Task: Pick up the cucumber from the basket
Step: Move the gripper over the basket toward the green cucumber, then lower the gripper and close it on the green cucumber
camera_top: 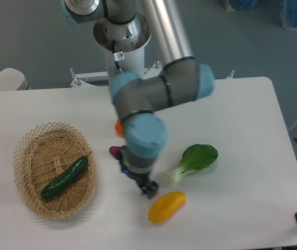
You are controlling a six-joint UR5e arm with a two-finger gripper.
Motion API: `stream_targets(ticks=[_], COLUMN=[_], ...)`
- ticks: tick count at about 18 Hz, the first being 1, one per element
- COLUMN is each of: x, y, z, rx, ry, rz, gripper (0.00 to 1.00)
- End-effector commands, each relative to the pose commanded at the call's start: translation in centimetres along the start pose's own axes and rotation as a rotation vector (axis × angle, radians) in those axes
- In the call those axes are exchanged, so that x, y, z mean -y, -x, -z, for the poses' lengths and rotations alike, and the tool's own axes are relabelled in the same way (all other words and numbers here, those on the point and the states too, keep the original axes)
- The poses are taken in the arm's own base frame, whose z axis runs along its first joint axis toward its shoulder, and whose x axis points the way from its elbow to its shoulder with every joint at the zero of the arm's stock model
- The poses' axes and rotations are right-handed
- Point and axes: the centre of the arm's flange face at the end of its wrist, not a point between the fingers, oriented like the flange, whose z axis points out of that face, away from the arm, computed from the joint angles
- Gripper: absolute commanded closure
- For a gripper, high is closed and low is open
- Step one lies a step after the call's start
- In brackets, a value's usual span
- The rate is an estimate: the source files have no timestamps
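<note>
The dark green cucumber (64, 178) lies slanted inside the tan wicker basket (31, 200) at the left of the table. My gripper (148, 190) hangs from the arm near the table's middle, well to the right of the basket and just above-left of a yellow pepper. Its small dark fingers are too small and foreshortened to show whether they are open or shut. Nothing is visibly held.
A yellow pepper (166, 206) lies at the front centre. A bok choy (194, 160) lies to its upper right. A purple vegetable (114, 151) and an orange pepper (118, 126) are mostly hidden behind the arm's wrist.
</note>
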Motion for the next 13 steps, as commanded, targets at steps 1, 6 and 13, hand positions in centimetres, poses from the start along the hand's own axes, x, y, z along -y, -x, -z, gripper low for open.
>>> stream_targets(ticks=[1,6,13], x=[0.8,4.7,5.3], y=[-1.2,-6.4,-8.6], z=[-0.8,-3.5,-7.1], rx=[-0.01,0.045,0.063], ry=[0.011,-0.029,-0.034], rz=[0.006,0.056,0.07], gripper=[0.0,0.0,0.0])
